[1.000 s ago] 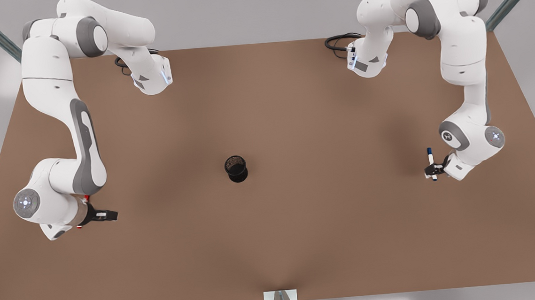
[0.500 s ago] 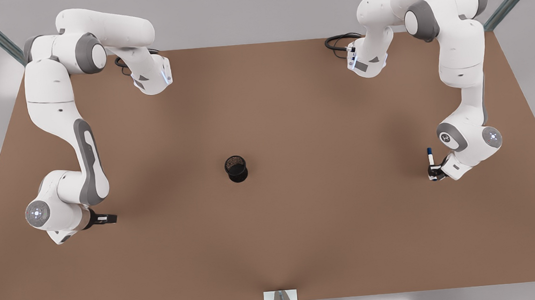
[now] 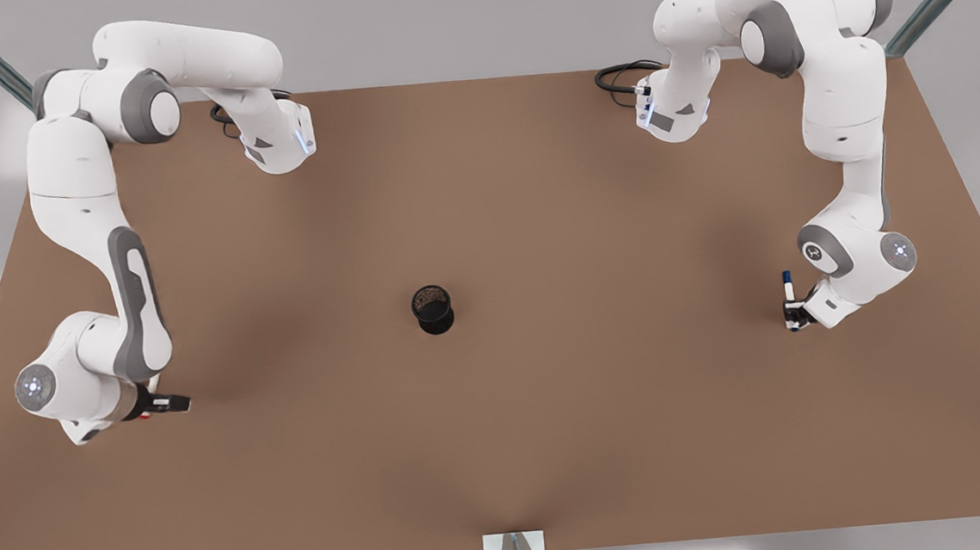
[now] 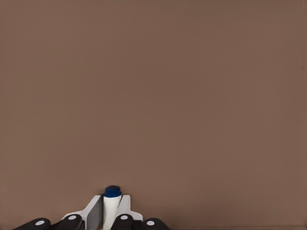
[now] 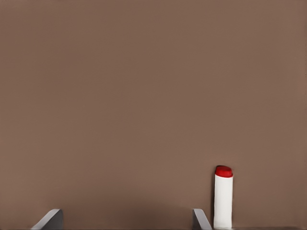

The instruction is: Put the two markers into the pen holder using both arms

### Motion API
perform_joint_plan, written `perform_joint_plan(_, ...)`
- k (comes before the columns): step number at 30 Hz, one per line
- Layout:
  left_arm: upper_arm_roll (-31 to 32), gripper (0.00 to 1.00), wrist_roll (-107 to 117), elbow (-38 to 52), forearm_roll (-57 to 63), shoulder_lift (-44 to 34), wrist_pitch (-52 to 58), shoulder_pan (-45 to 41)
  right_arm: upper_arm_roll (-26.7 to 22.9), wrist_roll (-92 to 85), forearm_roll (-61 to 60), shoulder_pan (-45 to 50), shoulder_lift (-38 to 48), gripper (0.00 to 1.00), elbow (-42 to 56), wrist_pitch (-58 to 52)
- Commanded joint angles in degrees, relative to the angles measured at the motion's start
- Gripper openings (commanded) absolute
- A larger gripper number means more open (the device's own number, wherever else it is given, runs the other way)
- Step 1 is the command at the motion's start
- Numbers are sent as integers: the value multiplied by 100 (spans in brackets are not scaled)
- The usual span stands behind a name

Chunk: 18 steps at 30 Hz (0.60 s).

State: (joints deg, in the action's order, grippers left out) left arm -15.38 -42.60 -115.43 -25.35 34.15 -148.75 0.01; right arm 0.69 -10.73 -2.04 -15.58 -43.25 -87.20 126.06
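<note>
The black mesh pen holder [image 3: 433, 309] stands upright mid-table. At the front view's right, my left gripper [image 3: 795, 316] [image 4: 112, 213] is shut on the blue-capped marker [image 3: 788, 289] [image 4: 112, 203], whose white body sits between the two fingers. At the front view's left, my right gripper [image 3: 164, 406] [image 5: 124, 220] is open and low over the table. The red-capped marker [image 5: 223, 196] lies just outside one of its fingers, not between them. In the front view only a red speck of that marker [image 3: 147, 414] shows beside the wrist.
The brown table [image 3: 502, 447] stretches wide between the two arms. Black cables [image 3: 618, 76] lie at the arm bases along the far edge. A small white bracket [image 3: 513, 543] sits at the near edge.
The right arm has swung toward the front view's left and its gripper has drawn back along the table. The left gripper has shifted slightly and settled around the blue marker.
</note>
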Motion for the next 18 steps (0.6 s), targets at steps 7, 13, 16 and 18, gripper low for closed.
perform_joint_plan(7,0,22,-20,-6,3,-101,65,-53,2,-1150,-314,-314,-17,100,-8,-29)
perform_joint_plan(13,53,21,1720,1312,3,-629,2007,-677,19,-1361,-314,-463,-17,100,19,-38)
perform_joint_plan(16,61,21,2967,2374,-5,-751,3491,-1414,19,-1344,-314,-472,-17,100,19,-29)
perform_joint_plan(18,237,21,3354,2781,-346,-743,3792,-1916,19,-1335,-314,-472,-17,100,27,-11)
